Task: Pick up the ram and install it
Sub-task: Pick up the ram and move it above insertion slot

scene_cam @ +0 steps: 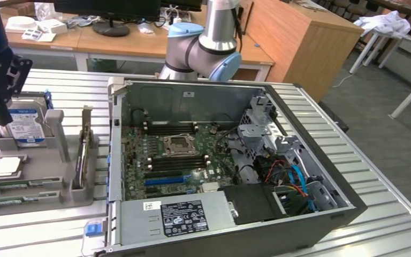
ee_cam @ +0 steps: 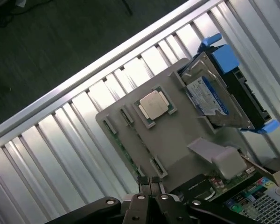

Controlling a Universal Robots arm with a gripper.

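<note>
Black metal pincer (scene_cam: pixel 0 115) hangs at the exterior view's left, over the grey plastic holder (scene_cam: pixel 48 179). Its two fingers (ee_cam: pixel 144 189) are pressed tight together, and nothing is between them.

Under everything is the big silver table with long ridges (scene_cam: pixel 387 193). On it sits the big open grey computer box (scene_cam: pixel 191 91), with the large green board (scene_cam: pixel 180 155) inside. Beside the box is the holder. A silver hard drive with a blue and white label (scene_cam: pixel 25 126) stands in it, below the pincer. The long, thin green ram sticks stand on their edges in slots at the holder's front, apart from the pincer. A small square silver chip (scene_cam: pixel 6 167) lies flat on the holder.
</note>
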